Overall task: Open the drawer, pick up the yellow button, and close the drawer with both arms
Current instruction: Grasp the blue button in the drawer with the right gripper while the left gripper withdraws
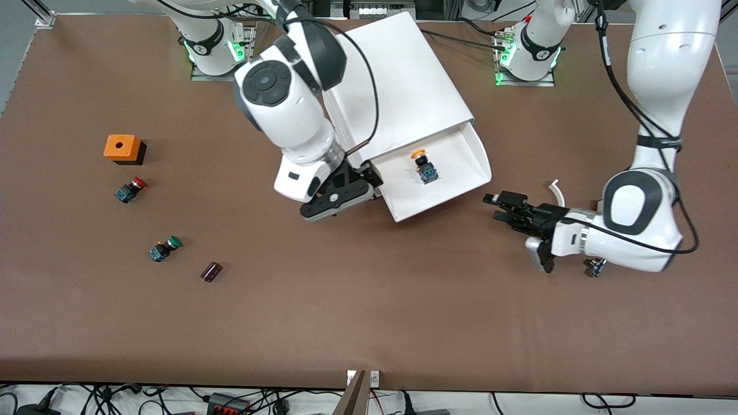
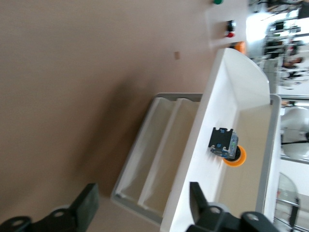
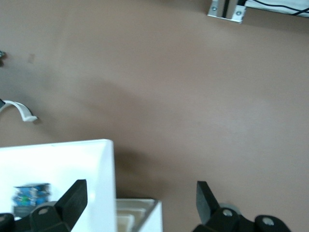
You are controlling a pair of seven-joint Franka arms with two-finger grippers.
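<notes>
Button (image 1: 425, 165) lies in the pulled-out drawer (image 1: 461, 173), between open right claw (image 1: 369, 180) and open left claw (image 1: 494, 207).

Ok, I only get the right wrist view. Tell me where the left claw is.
Observer: The left claw is open, over the table beside the pulled-out drawer, toward the left arm's end.
Operator: My right claw is open over the drawer's corner. Give me the button's cap colour; I see only its blue body.
Observer: The button in the drawer has an orange cap and lies on its side.
Operator: Report any other buttons.
Observer: A red button and a green button lie on the table toward the right arm's end.
</notes>
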